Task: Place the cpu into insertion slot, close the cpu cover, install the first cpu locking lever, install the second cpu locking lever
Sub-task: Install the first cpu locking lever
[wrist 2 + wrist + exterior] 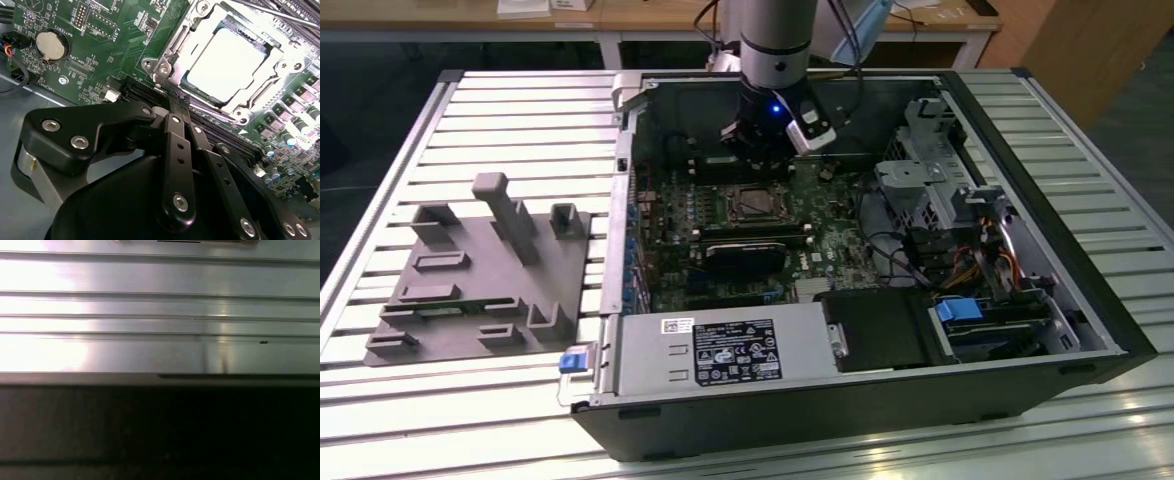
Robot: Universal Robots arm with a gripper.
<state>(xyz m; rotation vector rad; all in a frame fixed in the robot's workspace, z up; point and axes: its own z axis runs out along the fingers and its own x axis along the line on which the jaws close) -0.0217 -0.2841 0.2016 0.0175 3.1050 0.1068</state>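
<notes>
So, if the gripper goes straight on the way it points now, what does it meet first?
The gripper would probably meet the long black slot beside the corner of the cpu cover, in the second wrist view; depth is unclear.

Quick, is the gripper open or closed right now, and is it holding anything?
Gripper: closed, holding nothing, just short of the cpu.
</notes>
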